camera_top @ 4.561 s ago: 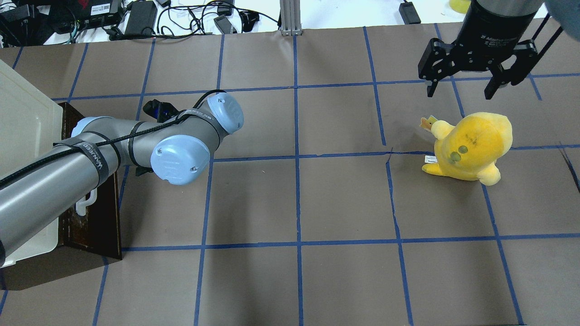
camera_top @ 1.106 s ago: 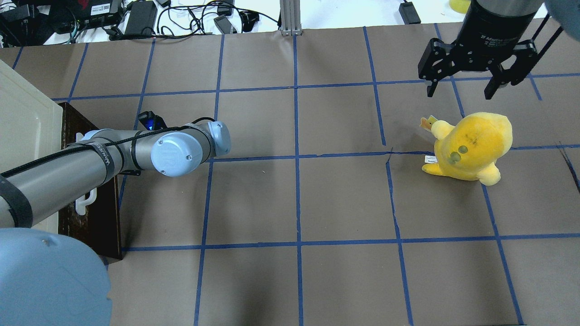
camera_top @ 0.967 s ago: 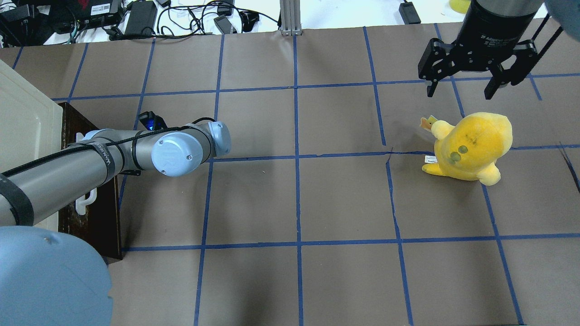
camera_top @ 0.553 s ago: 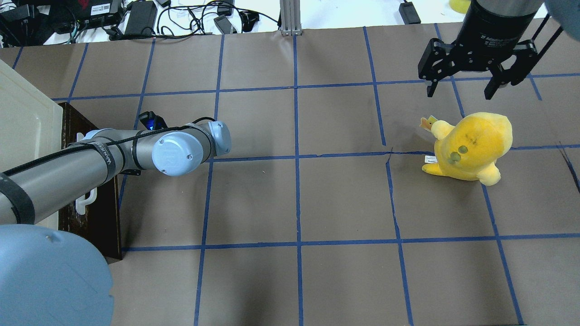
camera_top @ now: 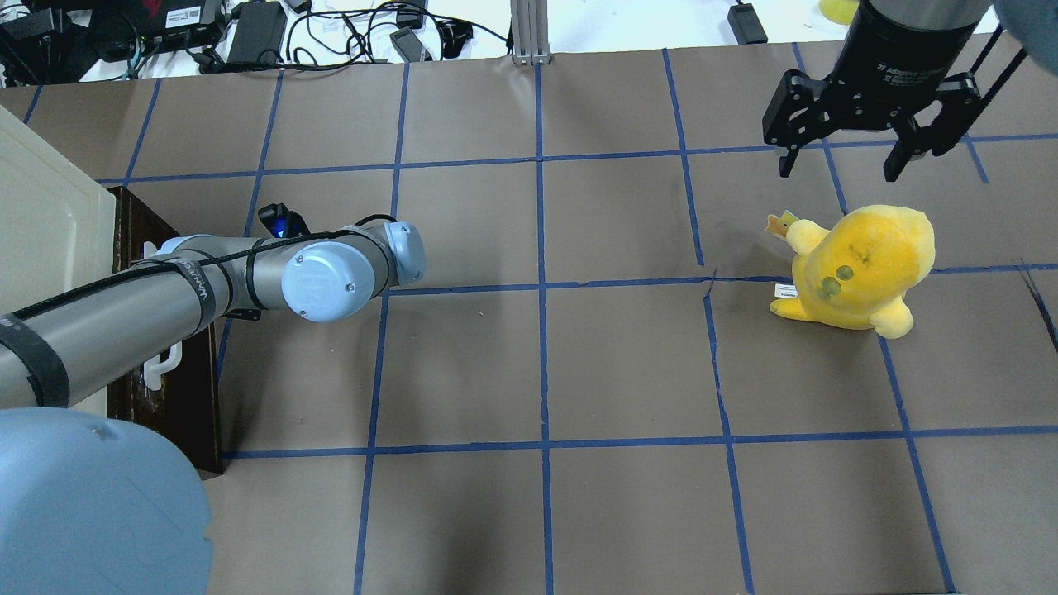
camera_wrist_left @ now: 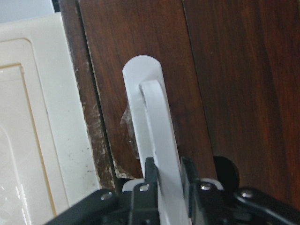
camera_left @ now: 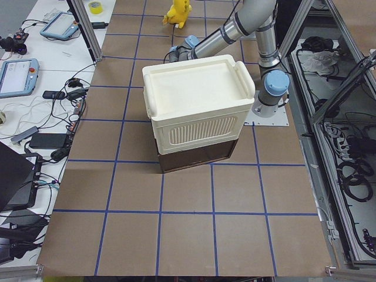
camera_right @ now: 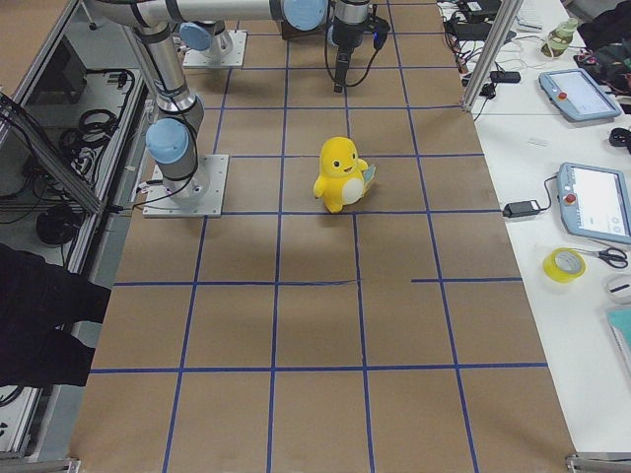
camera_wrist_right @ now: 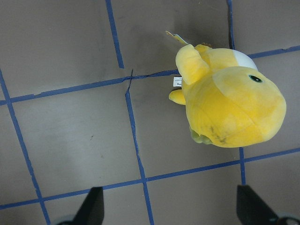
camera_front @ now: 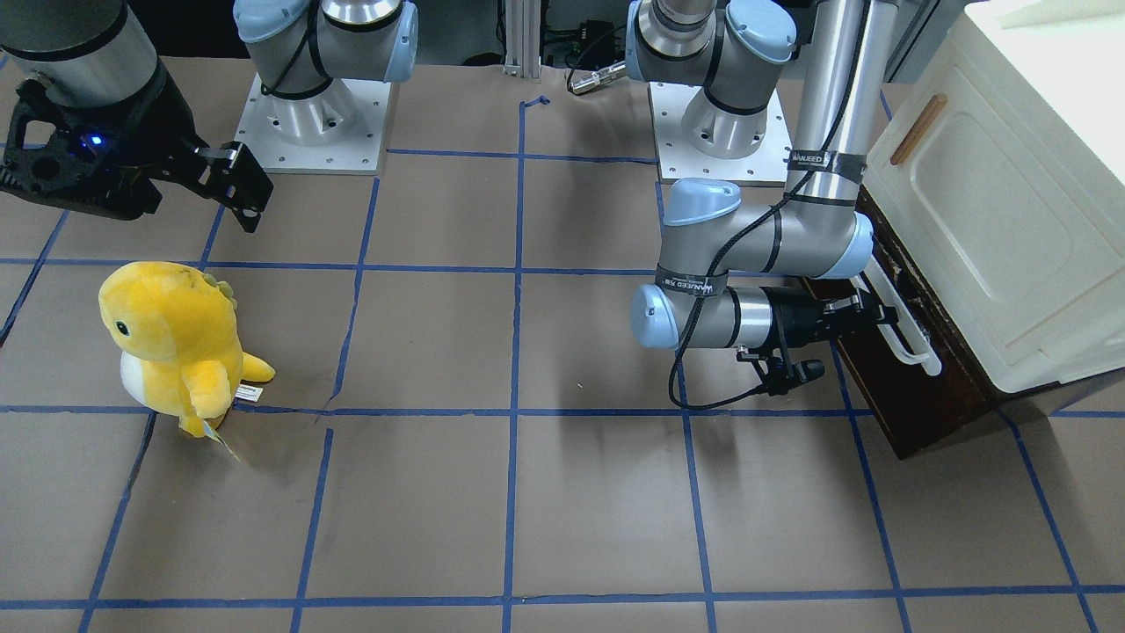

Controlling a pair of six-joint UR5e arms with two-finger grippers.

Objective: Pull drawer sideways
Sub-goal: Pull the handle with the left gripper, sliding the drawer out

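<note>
The dark-brown drawer (camera_front: 914, 387) sits under the cream-white cabinet (camera_front: 1011, 202), its front toward the table's middle. Its long white bar handle (camera_front: 901, 327) runs along the front. My left gripper (camera_front: 870, 312) is shut on that handle; in the left wrist view the fingers (camera_wrist_left: 150, 176) clamp the white handle (camera_wrist_left: 157, 136) against the dark front (camera_wrist_left: 225, 84). From overhead the drawer (camera_top: 178, 397) and handle (camera_top: 161, 372) show under the left arm. My right gripper (camera_top: 843, 161) hangs open and empty above the table at the far right.
A yellow plush toy (camera_top: 860, 264) stands on the table under my right gripper and also shows in the right wrist view (camera_wrist_right: 229, 101). The brown table has a blue tape grid (camera_top: 541, 285). Cables and power bricks (camera_top: 264, 29) lie beyond the far edge.
Since 4.6 s ago my left arm lowered and straightened onto the handle. In the last second the wrist and handle shifted slightly toward the table's middle. The right arm has not moved.
</note>
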